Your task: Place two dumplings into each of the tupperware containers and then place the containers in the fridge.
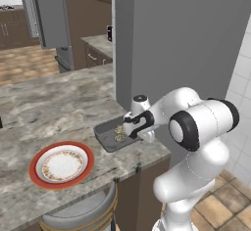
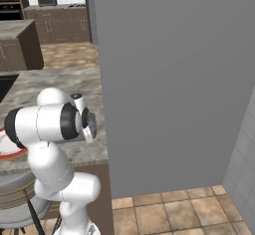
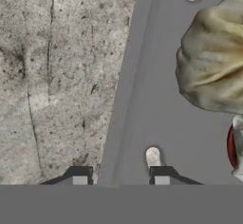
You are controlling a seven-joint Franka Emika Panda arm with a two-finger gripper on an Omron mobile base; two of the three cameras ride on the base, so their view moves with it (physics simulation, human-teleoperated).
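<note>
A dark-grey tupperware container lies at the counter's right end, beside the tall grey fridge. A beige dumpling sits inside it and looms large in the hand view as a mottled lump on the tray floor. My gripper is down at the tray's near right side. In the hand view its fingertips stand on either side of the tray's wall, partly closed in; I cannot tell whether they press on it. The fridge's plain side rises right of the arm.
A red-rimmed plate rests on the marble counter to the left of the tray. A grey round stool stands below the counter's front edge. Tiled floor runs along the fridge's foot.
</note>
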